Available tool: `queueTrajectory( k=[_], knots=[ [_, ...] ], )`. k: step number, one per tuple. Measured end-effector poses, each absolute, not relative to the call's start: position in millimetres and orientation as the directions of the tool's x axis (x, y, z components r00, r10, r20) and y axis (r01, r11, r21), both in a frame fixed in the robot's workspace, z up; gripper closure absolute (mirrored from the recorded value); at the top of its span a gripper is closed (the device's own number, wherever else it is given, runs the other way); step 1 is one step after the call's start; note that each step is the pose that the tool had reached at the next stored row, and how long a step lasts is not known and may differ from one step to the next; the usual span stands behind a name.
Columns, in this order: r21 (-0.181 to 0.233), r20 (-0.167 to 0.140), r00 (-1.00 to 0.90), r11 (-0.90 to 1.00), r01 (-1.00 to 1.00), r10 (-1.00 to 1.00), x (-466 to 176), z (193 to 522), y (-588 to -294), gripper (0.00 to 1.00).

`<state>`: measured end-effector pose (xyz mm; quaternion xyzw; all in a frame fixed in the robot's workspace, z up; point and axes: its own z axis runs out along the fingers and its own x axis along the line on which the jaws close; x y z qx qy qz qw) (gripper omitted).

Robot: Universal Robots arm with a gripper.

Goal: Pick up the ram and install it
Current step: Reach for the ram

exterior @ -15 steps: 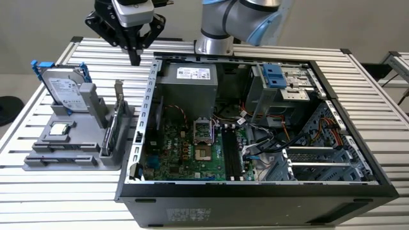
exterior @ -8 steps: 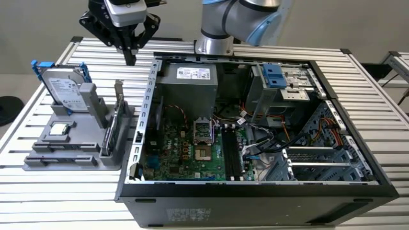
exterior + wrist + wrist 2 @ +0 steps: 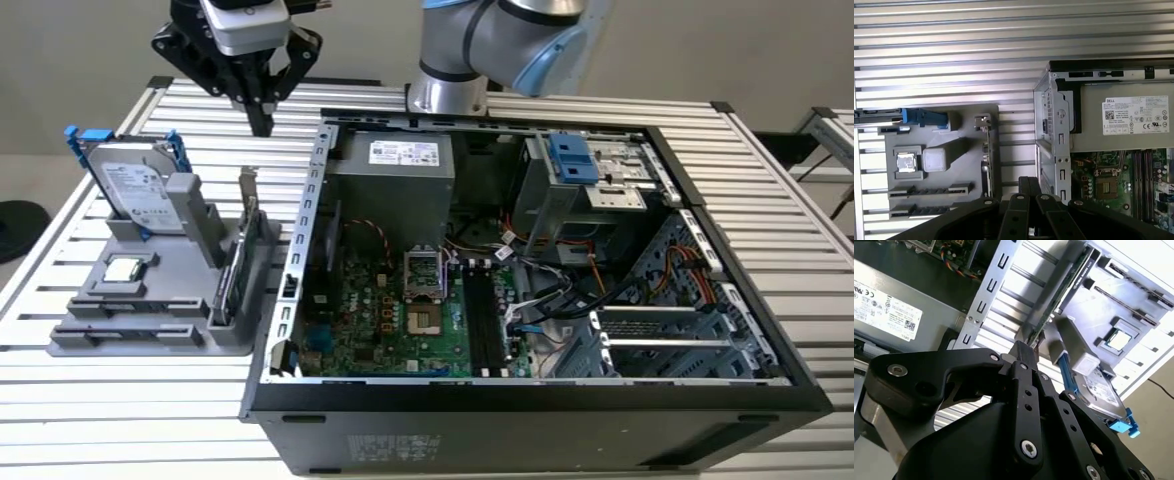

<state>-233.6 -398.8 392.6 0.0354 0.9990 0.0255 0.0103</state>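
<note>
Hovering over the slatted table as the gripper, between the grey holder and the open computer case, fingers pressed together with nothing between them. Poised, in the second wrist view, just beside the bracket end of the upright card.

Keeping, in the grey holder's pockets: the ram, a thin dark strip on edge in a long slot, hard to tell from the slot itself, untouched and apart from the gripper; a hard drive with blue rails, standing upright; a processor chip, lying flat; the upright card in its own slot.

Housing, inside the case: a power supply, a green motherboard with black memory slots, loose cables and a drive cage.
</note>
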Motion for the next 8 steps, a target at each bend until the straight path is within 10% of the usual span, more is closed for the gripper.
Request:
queueTrajectory(
  k=[8],
  knots=[
    [0.052,-0.019,-0.997,0.996,0.070,0.071,-242.8,392.6,-398.8,1.00]
  ],
)
